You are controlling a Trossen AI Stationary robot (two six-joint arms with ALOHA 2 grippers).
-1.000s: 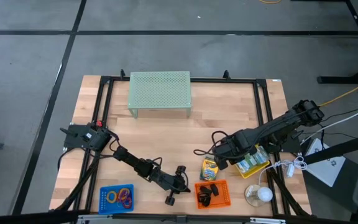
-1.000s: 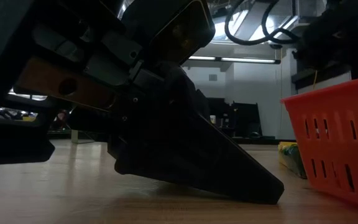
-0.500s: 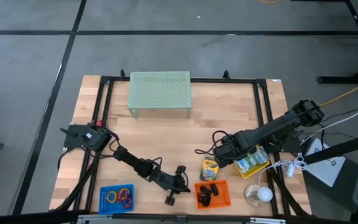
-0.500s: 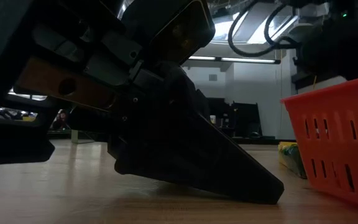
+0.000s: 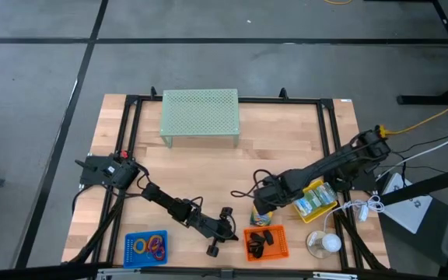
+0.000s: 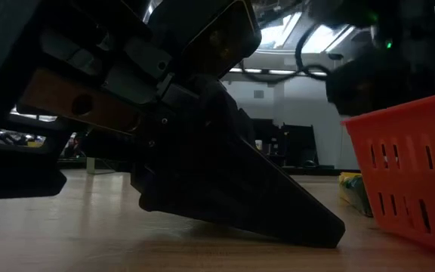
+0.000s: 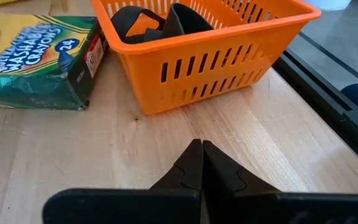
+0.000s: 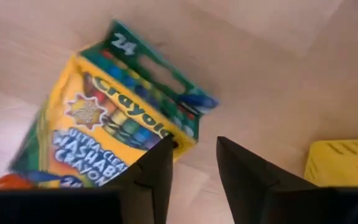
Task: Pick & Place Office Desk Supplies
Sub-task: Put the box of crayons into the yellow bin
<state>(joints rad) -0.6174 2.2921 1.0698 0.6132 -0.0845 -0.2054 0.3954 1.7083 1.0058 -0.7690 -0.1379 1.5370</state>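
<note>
A green-and-yellow crayon box (image 8: 104, 124) lies flat on the table, beside the orange basket (image 5: 282, 243) that holds black clips (image 7: 148, 18). My right gripper (image 8: 194, 155) is open and points down just above the box (image 5: 261, 218), its fingers over the box's corner and clear of it. My left gripper (image 7: 202, 144) is shut and empty, low on the table (image 5: 228, 228), pointing at the orange basket (image 7: 216, 56) and the crayon box (image 7: 36, 56). A yellow basket (image 5: 317, 198) holds small green-and-white packs. Coloured rings lie in a blue basket (image 5: 146, 246). My left gripper lies with the underside of its shut fingers (image 6: 278, 219) on the bare tabletop, slanting down toward the orange basket (image 6: 414, 174). It holds nothing.
A pale green mesh riser (image 5: 201, 115) stands at the far middle of the table. A small lamp with a white bulb (image 5: 323, 243) sits at the near right corner. A black frame (image 5: 131, 124) runs round the work area. Bare wood lies between the riser and the arms.
My right gripper has moved from beside the yellow basket toward the table's left and near edge and has come down, so that it now hangs over the crayon box on the table. My left arm has kept still.
</note>
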